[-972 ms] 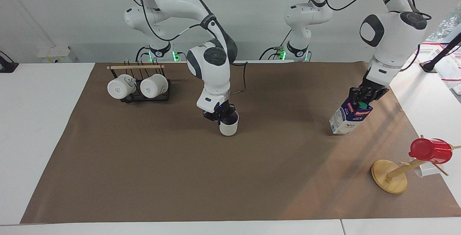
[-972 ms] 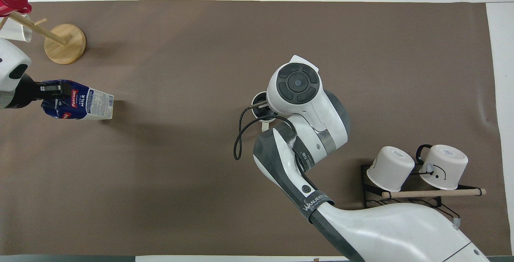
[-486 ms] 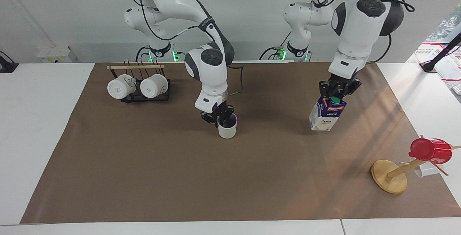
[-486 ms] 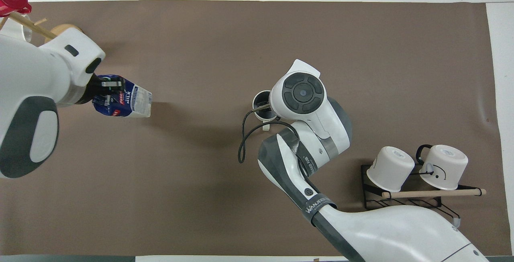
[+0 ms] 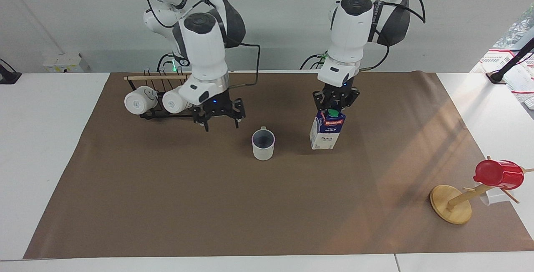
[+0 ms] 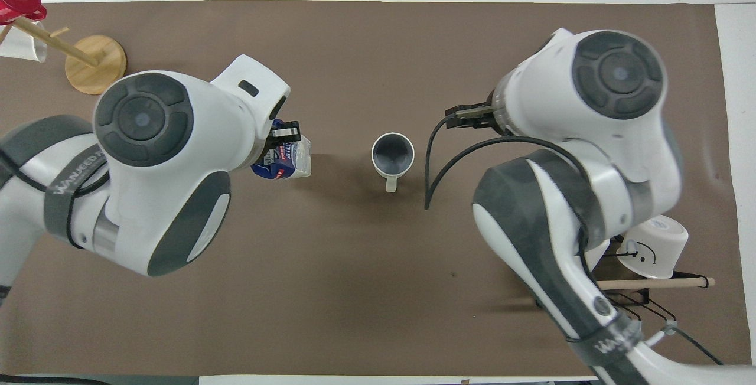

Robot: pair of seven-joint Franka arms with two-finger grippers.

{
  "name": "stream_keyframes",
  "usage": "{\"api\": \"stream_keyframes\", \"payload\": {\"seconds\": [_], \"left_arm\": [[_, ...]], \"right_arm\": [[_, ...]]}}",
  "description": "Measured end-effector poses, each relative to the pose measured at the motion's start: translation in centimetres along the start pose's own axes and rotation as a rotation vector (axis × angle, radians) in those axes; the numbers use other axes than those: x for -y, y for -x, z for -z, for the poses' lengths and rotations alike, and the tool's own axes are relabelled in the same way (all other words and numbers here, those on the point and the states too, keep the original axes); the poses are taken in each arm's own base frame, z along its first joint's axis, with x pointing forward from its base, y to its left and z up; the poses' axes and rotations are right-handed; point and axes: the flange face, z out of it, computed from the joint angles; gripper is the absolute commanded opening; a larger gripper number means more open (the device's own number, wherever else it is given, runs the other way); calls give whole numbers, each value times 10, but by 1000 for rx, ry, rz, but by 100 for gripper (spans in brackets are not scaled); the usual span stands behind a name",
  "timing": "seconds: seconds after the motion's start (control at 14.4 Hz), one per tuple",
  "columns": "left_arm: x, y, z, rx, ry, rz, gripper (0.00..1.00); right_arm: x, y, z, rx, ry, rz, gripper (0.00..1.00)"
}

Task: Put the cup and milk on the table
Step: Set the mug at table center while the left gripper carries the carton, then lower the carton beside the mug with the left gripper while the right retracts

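Facing view: the cup (image 5: 263,144) stands upright on the brown sheet of the tabletop (image 5: 175,205), mouth up, nothing touching it.
Right tool (image 5: 220,118): fingers spread wide, empty, up in the air over the sheet between the cup and the mug rack (image 5: 167,103); clear of the cup.
Milk (image 5: 327,129): upright, long axis vertical, just beside the cup toward the left arm's end of the tabletop.
Left tool (image 5: 335,102): clamped on the carton's top ridge, by the green cap, straight above it.
Key relation: the carton hangs directly under the left tool; its base is in the air over the sheet.
Next move, as a judgement: the left tool carries the carton on toward the cup.
Overhead view: the left arm covers most of the carton (image 6: 285,160); the cup's handle (image 6: 391,183) points toward the robots.
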Motion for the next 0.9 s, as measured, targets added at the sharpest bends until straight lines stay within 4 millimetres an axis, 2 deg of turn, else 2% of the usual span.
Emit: {"api": "stream_keyframes", "payload": {"seconds": [0.28, 0.42, 0.62, 0.76, 0.9], "left_arm": [[-67, 10, -38, 6, -27, 20, 0], [-81, 10, -49, -3, -17, 20, 0], [-80, 7, -49, -9, -13, 24, 0], [-81, 7, -49, -9, -13, 23, 0], [-81, 9, -51, -5, -16, 22, 0]], "right_arm": [[-105, -5, 52, 3, 25, -114, 100], [-144, 0, 75, 50, 41, -116, 100], [-184, 9, 105, 124, 55, -126, 100], [-201, 12, 110, 153, 58, -138, 100], [-205, 12, 107, 160, 59, -142, 100]]}}
